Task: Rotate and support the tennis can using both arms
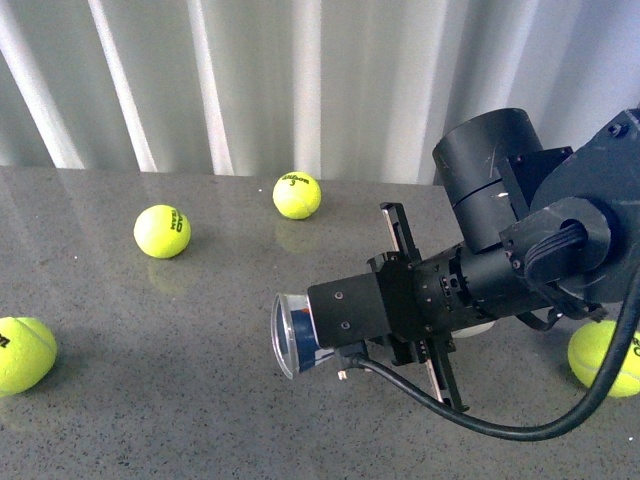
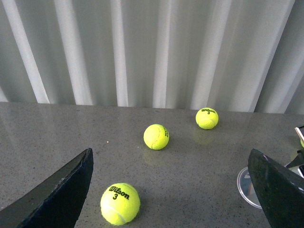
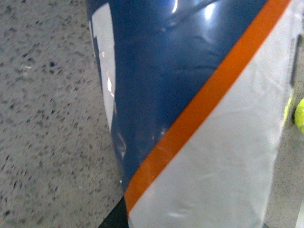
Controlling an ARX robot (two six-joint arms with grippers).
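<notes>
Tennis balls lie loose on the grey speckled counter (image 1: 200, 420): the far-left ball (image 1: 20, 352) at the picture's edge, a second ball (image 1: 162, 231) farther back, and a third ball (image 1: 297, 195) near the white ribbed backdrop (image 1: 300, 80). Right of them the tennis can (image 1: 288, 338) is horizontal, with its clear end facing left. Its navy, orange and white label fills the right wrist view, and its contents cannot be made out. The right tool (image 1: 345, 325) has its fingers closed around the can. A fourth ball (image 1: 605, 357) lies far right. The left tool (image 2: 171, 190) is spread wide, released.
</notes>
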